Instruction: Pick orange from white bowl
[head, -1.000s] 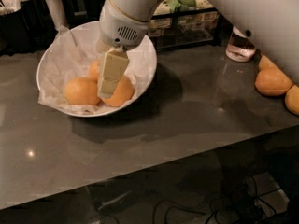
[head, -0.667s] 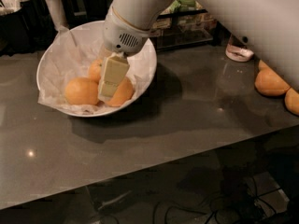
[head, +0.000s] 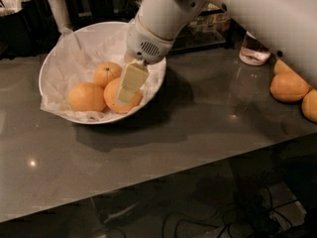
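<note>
The white bowl [head: 59, 58], lined with crinkled white paper, stands on the dark grey table at the back left. Three oranges lie in it. The orange [head: 113, 99] is the right-hand one at the front. A second orange [head: 86, 96] lies to its left. A smaller one with a dark stem dot [head: 106, 73] lies behind. My gripper [head: 128, 86] hangs from the white arm, reaches down into the bowl and lies across the front of the orange, hiding its right half.
Round orange-brown items [head: 288, 87] lie at the table's right edge. A glass jar [head: 254, 51] stands at the back right. Dark containers [head: 59, 6] line the back behind the bowl. The table's front edge [head: 163, 175] runs across the lower frame.
The arm and gripper have shifted a little to the right inside the bowl. The smaller orange behind now shows in full. The oranges have not moved.
</note>
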`<move>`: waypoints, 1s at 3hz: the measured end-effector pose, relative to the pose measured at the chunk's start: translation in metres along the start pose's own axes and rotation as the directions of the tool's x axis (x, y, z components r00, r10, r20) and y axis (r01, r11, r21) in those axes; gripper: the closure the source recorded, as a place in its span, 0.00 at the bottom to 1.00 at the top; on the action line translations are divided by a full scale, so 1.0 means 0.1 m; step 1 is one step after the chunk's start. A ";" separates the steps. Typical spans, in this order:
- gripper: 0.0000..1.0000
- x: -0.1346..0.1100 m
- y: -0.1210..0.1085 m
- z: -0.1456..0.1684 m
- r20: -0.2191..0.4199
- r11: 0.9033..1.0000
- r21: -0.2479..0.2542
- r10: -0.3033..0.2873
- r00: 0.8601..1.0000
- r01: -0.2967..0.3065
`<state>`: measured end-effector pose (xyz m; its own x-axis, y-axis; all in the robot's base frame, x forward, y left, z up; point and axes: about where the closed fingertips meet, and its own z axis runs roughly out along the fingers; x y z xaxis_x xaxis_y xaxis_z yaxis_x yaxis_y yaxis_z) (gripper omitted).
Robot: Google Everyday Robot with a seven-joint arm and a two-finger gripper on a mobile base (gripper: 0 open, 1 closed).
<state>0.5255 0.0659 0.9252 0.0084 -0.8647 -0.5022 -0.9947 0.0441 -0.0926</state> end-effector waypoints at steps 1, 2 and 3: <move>0.26 0.11 -0.07 0.05 -0.011 0.998 0.023 0.062 0.998 -0.061; 0.26 0.15 -0.14 0.13 -0.025 0.995 0.026 0.092 0.995 -0.091; 0.26 0.09 -0.22 0.27 -0.036 0.996 0.009 0.094 0.995 -0.093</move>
<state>0.5506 0.0702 0.8996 -0.0885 -0.8740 -0.4777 -0.9902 0.1293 -0.0532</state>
